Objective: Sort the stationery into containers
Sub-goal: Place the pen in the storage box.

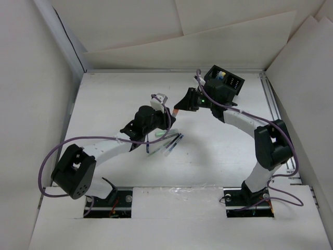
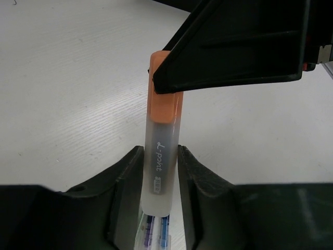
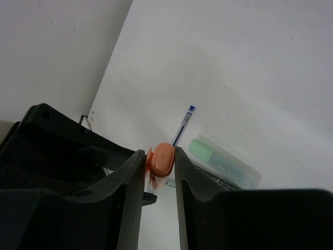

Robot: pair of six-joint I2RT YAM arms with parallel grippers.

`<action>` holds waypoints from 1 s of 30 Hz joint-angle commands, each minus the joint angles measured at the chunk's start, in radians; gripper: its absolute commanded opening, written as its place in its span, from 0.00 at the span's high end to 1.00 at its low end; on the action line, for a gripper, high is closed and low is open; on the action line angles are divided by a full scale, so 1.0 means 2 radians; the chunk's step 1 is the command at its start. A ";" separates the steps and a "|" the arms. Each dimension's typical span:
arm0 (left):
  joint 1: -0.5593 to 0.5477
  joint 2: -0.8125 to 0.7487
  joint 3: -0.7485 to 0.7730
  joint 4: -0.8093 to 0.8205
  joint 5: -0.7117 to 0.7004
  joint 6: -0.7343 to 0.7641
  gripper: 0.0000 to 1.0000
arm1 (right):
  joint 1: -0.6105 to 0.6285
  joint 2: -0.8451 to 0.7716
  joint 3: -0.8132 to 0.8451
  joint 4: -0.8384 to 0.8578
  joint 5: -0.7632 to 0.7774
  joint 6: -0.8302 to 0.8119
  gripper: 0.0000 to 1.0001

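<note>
An orange-capped marker (image 2: 160,156) with a frosted grey body is between both grippers above the table. My left gripper (image 2: 160,174) is opening around its body. My right gripper (image 3: 158,162) is shut on the orange cap (image 3: 162,159); its black finger (image 2: 234,47) covers the cap's top in the left wrist view. In the top view the two grippers meet at mid-table, left (image 1: 165,115) and right (image 1: 183,104), with the marker (image 1: 177,110) between them. The black organiser box (image 1: 227,79) stands at the back right, partly hidden by the right arm.
Clear pens with dark caps (image 1: 169,144) lie on the table below the left gripper, also showing under the marker (image 2: 156,232). A pale green marker (image 3: 221,162) and a thin blue pen (image 3: 183,125) lie below the right gripper. White walls enclose the table.
</note>
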 commanded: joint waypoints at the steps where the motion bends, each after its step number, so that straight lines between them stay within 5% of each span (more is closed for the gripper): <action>1: -0.002 -0.004 0.001 0.031 0.000 -0.004 0.68 | 0.004 0.006 0.018 0.026 0.007 -0.006 0.86; 3: -0.002 -0.008 0.001 0.031 -0.005 -0.004 0.50 | 0.004 0.006 0.024 0.026 0.013 -0.006 0.86; 9: -0.002 -0.020 -0.004 0.031 -0.027 -0.009 0.23 | -0.020 0.001 0.039 0.026 0.026 -0.006 0.87; 18: -0.002 -0.067 -0.037 0.022 -0.052 -0.014 0.16 | -0.109 -0.003 0.142 -0.040 0.107 -0.040 0.87; 30: -0.002 -0.024 -0.049 -0.003 -0.077 -0.034 0.15 | -0.154 0.069 0.315 -0.126 0.371 -0.132 0.87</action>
